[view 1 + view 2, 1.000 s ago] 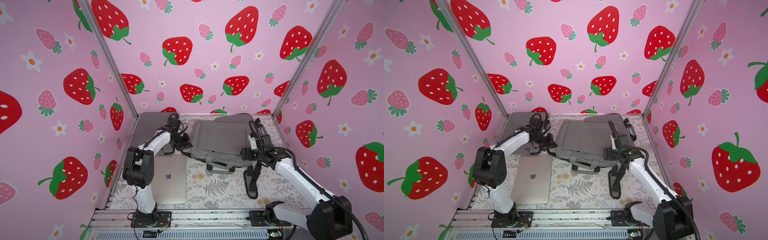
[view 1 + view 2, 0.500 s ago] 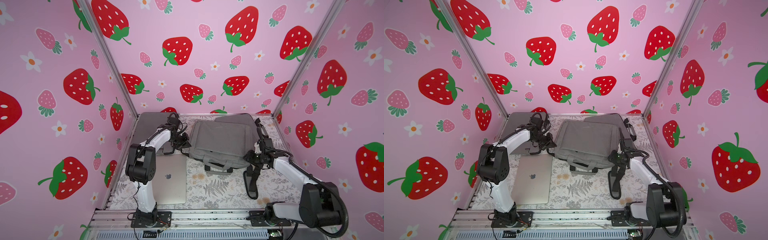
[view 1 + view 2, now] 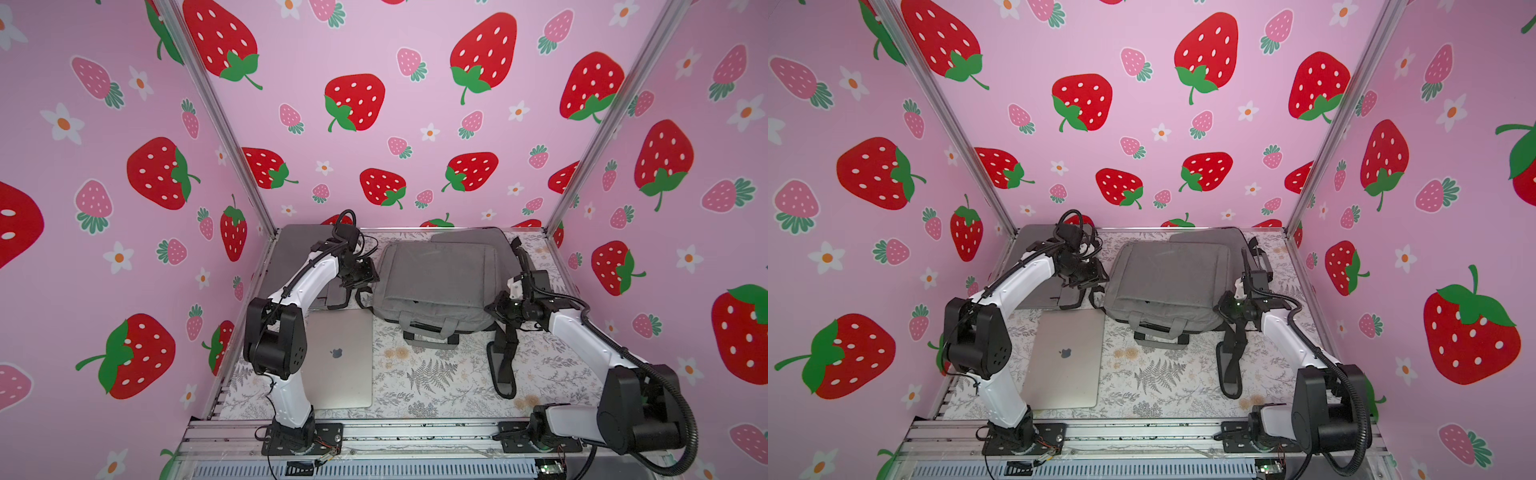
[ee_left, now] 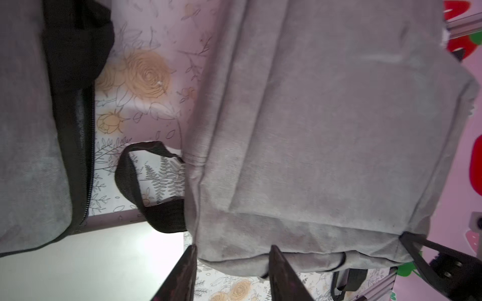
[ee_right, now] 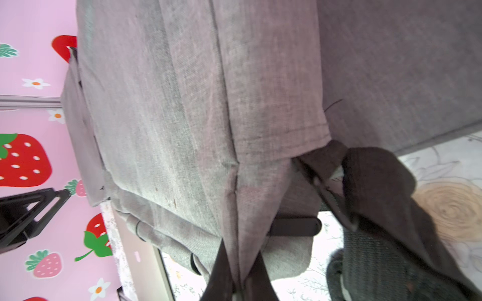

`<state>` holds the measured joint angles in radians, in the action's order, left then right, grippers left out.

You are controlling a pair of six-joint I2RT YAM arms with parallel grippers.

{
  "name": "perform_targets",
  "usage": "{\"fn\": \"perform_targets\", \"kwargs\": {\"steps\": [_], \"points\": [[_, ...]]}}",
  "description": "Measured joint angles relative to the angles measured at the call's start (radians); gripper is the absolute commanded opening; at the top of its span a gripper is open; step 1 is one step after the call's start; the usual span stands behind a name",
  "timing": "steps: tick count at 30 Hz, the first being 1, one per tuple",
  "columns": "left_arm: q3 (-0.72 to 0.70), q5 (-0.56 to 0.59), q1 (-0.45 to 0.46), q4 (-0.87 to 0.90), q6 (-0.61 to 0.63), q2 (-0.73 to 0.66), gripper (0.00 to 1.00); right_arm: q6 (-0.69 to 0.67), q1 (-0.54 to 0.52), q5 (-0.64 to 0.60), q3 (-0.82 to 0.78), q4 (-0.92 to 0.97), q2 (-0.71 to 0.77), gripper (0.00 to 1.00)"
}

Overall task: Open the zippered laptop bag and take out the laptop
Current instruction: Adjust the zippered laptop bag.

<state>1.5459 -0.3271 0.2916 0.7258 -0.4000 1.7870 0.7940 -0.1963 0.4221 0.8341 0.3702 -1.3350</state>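
The grey laptop bag (image 3: pixel 436 278) (image 3: pixel 1167 278) lies flat mid-table, its handles toward the front. A silver laptop (image 3: pixel 338 357) (image 3: pixel 1065 357) lies outside it on the table at the front left. My left gripper (image 3: pixel 361 280) (image 4: pixel 232 260) is at the bag's left edge, open. In the left wrist view the bag's corner (image 4: pixel 260 247) sits just beyond its spread fingers (image 4: pixel 182 273). My right gripper (image 3: pixel 494 309) (image 5: pixel 238 263) is at the bag's right front corner, shut on a fold of the bag's grey fabric (image 5: pixel 234 208).
A second flat grey sleeve (image 3: pixel 291 257) lies at the back left under my left arm. Another grey piece (image 3: pixel 465 235) lies behind the bag. A black shoulder strap (image 3: pixel 505 361) trails from the bag's right side toward the front. Pink walls enclose the table.
My left gripper has gone from shut to open at the bag's left edge. My right gripper has closed on the bag's right front corner.
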Motion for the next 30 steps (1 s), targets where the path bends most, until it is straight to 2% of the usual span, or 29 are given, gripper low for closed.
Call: {"fn": "perform_targets", "kwargs": {"steps": [3,8,15,22,26,30], "points": [[-0.039,0.015,0.1,-0.097,0.09,-0.087,0.59,0.005,0.0,0.022,0.031,0.01,-0.027,0.04],[-0.115,-0.015,0.277,-0.264,0.222,-0.136,0.62,0.009,0.0,0.054,0.068,0.023,-0.055,0.05],[-0.132,-0.019,0.423,-0.415,0.386,-0.032,0.64,0.032,0.0,0.111,0.099,0.02,-0.087,0.07],[-0.152,0.034,0.557,-0.554,0.531,0.042,0.65,0.061,0.0,0.136,0.114,0.021,-0.093,0.07],[-0.156,0.094,0.621,-0.612,0.599,0.087,0.66,0.079,0.0,0.149,0.122,0.021,-0.099,0.07],[-0.149,0.206,0.647,-0.64,0.632,0.146,0.66,0.089,0.0,0.158,0.13,0.021,-0.102,0.07]]}}
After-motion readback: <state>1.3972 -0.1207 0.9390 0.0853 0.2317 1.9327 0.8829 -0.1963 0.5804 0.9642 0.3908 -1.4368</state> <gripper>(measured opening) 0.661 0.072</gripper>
